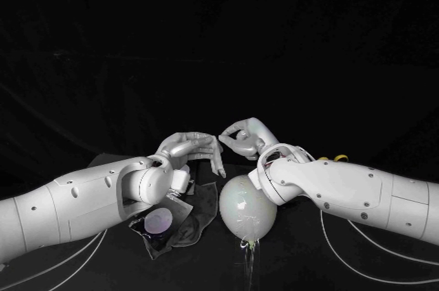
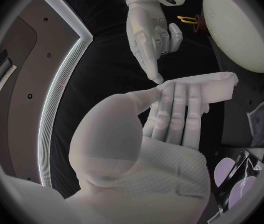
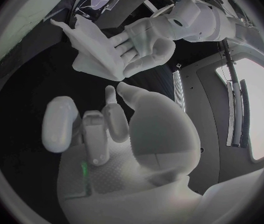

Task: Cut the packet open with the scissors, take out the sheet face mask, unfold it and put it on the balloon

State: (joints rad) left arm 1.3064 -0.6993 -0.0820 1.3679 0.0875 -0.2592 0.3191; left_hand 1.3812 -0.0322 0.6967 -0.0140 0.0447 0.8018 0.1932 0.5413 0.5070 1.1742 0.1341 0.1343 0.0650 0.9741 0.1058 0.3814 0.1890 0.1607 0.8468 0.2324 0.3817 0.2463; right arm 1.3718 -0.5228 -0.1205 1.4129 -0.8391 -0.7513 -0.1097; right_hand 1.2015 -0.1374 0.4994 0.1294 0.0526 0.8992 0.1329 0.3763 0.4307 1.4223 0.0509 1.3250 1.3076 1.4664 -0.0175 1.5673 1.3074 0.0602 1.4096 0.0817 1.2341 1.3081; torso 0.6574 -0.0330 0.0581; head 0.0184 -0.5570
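My left hand [image 1: 190, 148] is raised over the table and holds the folded white sheet mask [image 2: 201, 87] across its fingertips [image 2: 177, 115]. In the right wrist view the mask [image 3: 87, 52] hangs in front of the left hand [image 3: 141, 44]. My right hand [image 1: 247, 137] is just beside it with nothing in its grasp, and one fingertip [image 2: 159, 79] touches the mask's edge. The pale balloon [image 1: 245, 208] lies on the table below both hands. The opened dark packet [image 1: 169, 222] lies under my left forearm. The yellow-handled scissors [image 1: 339, 158] sit behind my right arm.
White cables [image 1: 366, 240] trail across the black table under my right arm. The balloon's knotted neck [image 1: 247, 243] points toward the table's near edge.
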